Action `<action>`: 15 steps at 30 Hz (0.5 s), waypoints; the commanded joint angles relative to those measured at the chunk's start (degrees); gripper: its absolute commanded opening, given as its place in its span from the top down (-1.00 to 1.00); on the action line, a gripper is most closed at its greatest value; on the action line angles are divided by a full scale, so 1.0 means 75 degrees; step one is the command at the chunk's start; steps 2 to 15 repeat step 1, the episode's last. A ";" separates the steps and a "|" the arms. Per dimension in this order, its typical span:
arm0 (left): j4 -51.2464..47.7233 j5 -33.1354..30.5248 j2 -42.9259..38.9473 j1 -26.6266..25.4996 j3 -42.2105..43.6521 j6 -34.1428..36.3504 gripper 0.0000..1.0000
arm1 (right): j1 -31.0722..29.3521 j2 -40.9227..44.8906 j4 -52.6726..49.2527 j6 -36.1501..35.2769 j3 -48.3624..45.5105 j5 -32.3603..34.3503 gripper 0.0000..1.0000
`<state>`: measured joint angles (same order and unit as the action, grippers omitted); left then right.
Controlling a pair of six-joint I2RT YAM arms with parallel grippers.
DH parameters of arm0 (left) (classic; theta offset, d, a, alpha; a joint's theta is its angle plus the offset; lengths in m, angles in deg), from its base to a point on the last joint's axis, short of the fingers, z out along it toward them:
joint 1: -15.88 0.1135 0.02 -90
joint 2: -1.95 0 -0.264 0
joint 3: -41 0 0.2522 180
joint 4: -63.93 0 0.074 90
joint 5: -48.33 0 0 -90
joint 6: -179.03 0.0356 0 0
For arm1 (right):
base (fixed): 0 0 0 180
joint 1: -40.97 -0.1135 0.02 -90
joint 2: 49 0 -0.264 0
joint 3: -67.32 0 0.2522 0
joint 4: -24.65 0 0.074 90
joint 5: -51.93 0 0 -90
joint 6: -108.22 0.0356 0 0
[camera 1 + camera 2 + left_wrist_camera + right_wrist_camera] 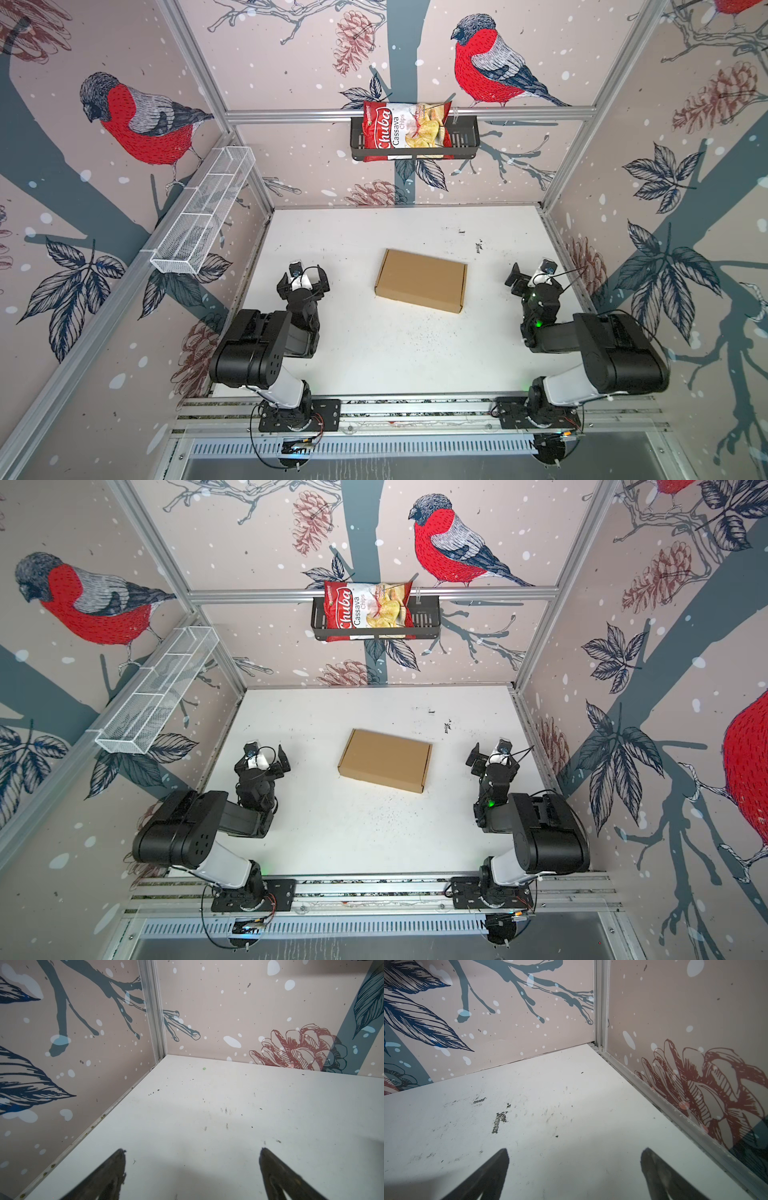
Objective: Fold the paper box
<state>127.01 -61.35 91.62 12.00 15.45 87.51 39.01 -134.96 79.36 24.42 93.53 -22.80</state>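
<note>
Both left hand (303, 277) and right hand (536, 277) are hanging spread and empty, well apart from the paper box (420, 279).

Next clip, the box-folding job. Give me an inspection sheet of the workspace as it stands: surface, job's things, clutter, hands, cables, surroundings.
Surface: white table, scuffed, with dark specks and marks.
Job's things: paper box, closed up, lying flat and skewed mid-table, nothing touching it.
Clutter: nothing seen.
Hands: left hand open, empty, over bare table; right hand the same.
Cables: black cable loops below the arm bases, away from the box.
Surroundings: bird-print walls; cassava chips bag in a black basket on the back rail; white mesh basket on the left wall.
</note>
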 commanded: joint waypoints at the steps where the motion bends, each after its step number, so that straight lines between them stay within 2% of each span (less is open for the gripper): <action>1: 0.0166 0.0031 -0.0004 0.0034 -0.0011 -0.0008 -0.98 | -0.0012 0.0015 0.0187 0.0006 0.0034 0.0109 -0.99; 15: 0.0166 0.0031 -0.0004 0.0034 -0.0011 -0.0008 -0.98 | -0.0012 0.0015 0.0187 0.0006 0.0034 0.0109 -0.99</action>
